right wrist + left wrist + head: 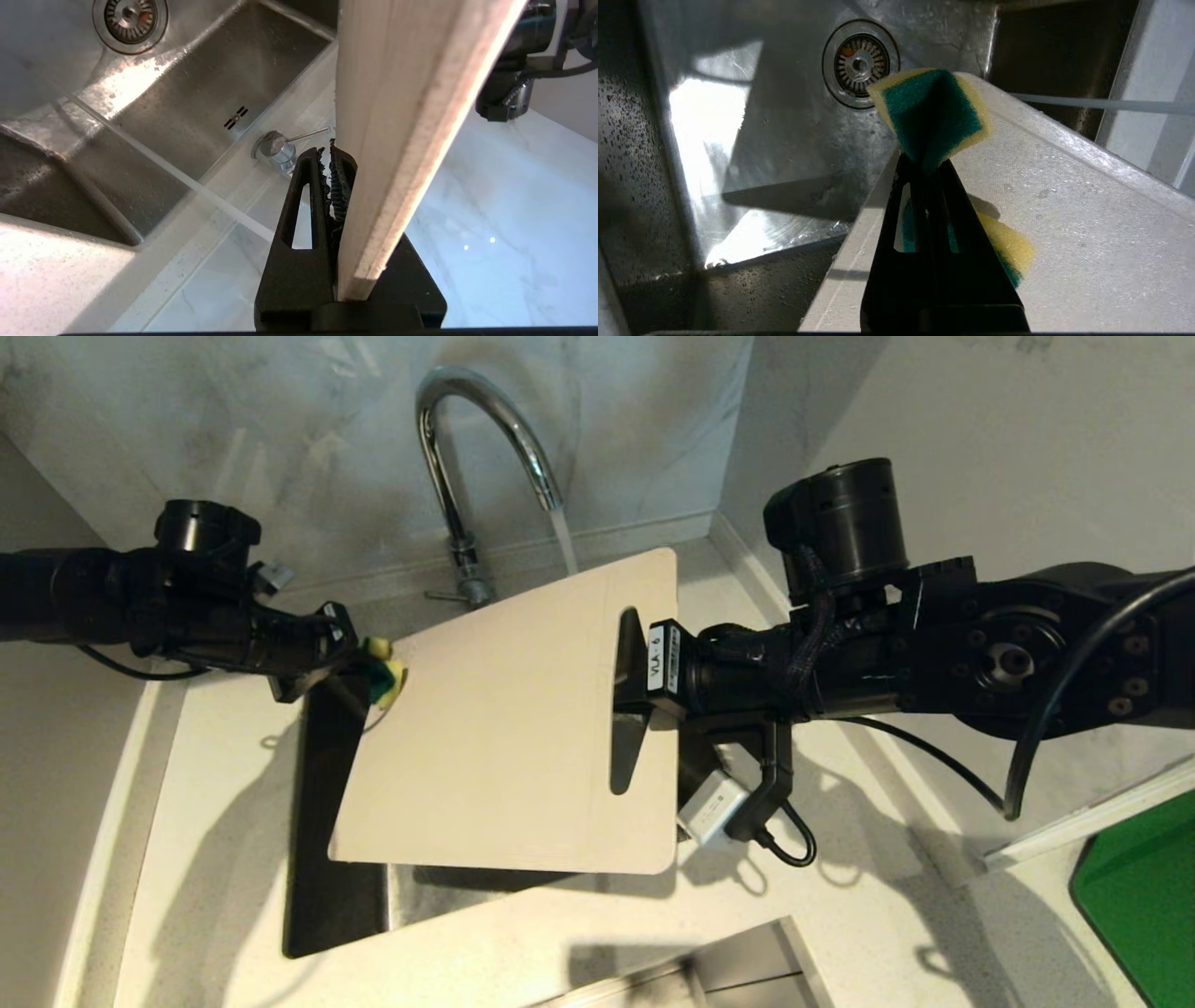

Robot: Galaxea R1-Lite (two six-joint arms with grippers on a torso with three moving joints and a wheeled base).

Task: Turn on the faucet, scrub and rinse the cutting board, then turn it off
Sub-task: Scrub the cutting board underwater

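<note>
— Stainless steel sink basin [752, 154], wet and speckled with droplets, sunlit in patches.
— Round metal strainer drain [860, 63] in its floor; small overflow slots [236, 117] on one wall.
— Pale speckled stone countertop [233, 775] all around the basin.
— White marbled wall panel [280, 439] behind.
— Bright green flat board [1144, 896] off at the right edge, on the counter.
</note>
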